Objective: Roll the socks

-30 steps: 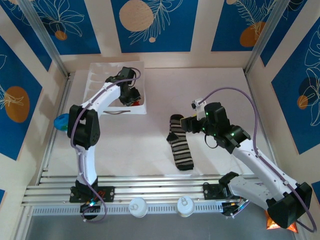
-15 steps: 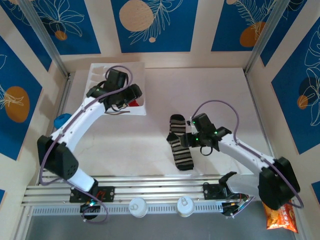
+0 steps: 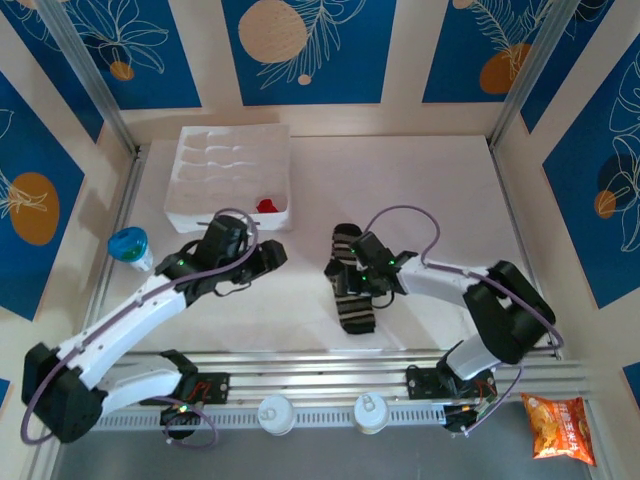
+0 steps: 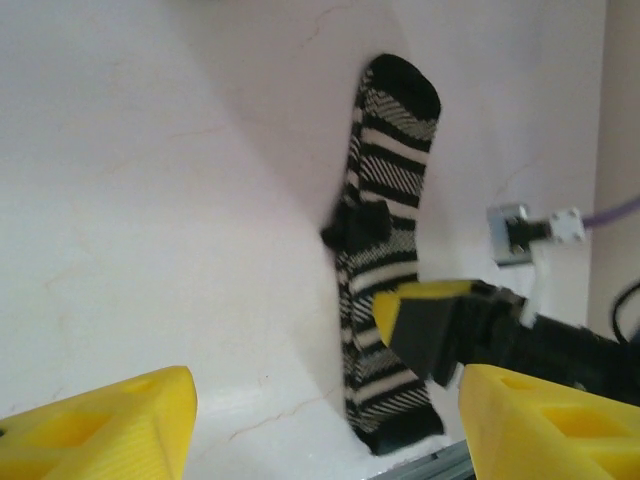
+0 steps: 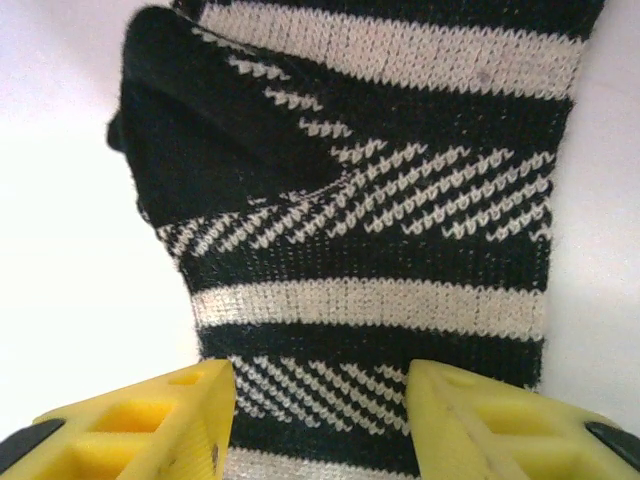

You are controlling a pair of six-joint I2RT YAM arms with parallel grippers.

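The striped sock (image 3: 352, 290) lies flat lengthwise on the white table, toe end towards the back, with a black heel flap (image 5: 215, 150) folded over it. My right gripper (image 3: 352, 276) hovers low over its middle, open, the yellow fingers (image 5: 150, 425) standing above the knit (image 5: 400, 230). My left gripper (image 3: 272, 254) hangs open to the left of that sock with bare table between its fingers (image 4: 100, 430). From the left wrist view the sock (image 4: 385, 210) and the right gripper's fingertip (image 4: 425, 320) show ahead. The small red sock (image 3: 267, 205) sits in the tray's near right corner.
A white moulded tray (image 3: 205, 165) stands at the back left. A blue-lidded cup (image 3: 128, 245) sits by the left rail. Two white knobs (image 3: 275, 412) are on the front rail, and a snack bag (image 3: 558, 428) lies at the bottom right.
My left arm has swung away from the tray towards the table's middle, its jaws now open. My right gripper has moved left and down onto the striped sock, which has shifted slightly.
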